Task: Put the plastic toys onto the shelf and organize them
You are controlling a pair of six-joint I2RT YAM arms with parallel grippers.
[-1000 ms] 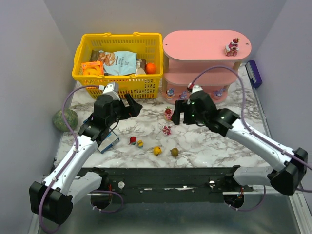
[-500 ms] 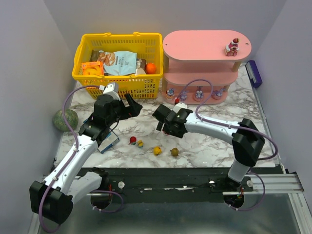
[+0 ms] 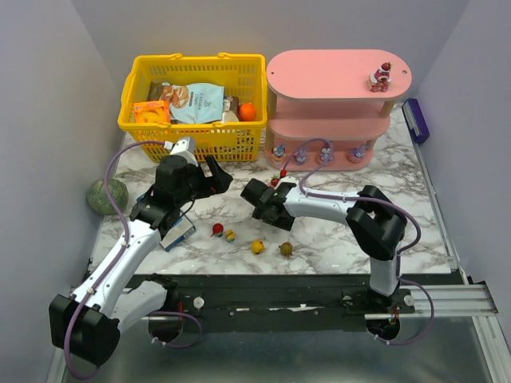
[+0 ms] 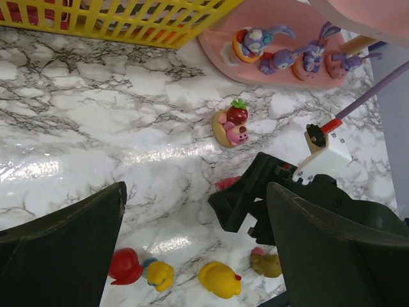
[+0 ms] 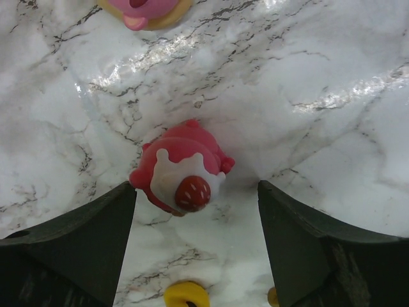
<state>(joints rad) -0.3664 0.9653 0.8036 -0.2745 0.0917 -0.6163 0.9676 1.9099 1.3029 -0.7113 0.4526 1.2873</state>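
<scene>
My right gripper (image 3: 260, 204) is low over the marble and open. A pink figurine with a strawberry top (image 5: 182, 176) lies between its fingers, nearer the left one, apparently untouched. In the top view that gripper hides this toy. A second strawberry toy (image 4: 233, 124) stands just behind. Red (image 3: 217, 230), yellow (image 3: 258, 247) and olive (image 3: 286, 249) round toys lie near the front. The pink shelf (image 3: 335, 80) holds a strawberry figurine (image 3: 381, 77) on top and several purple bunnies (image 4: 255, 41) on its bottom board. My left gripper (image 3: 214, 175) hovers open and empty left of centre.
The yellow basket (image 3: 192, 58) of snack packets and an orange ball stands back left, beside the shelf. A green speckled ball (image 3: 106, 195) rests at the left wall. A purple block (image 3: 416, 120) lies right of the shelf. A small blue-white packet (image 3: 177, 231) lies under my left arm.
My right arm has swung left from in front of the shelf and come down over the pink strawberry figurine, its jaws narrowing slightly. The left arm has stayed put.
</scene>
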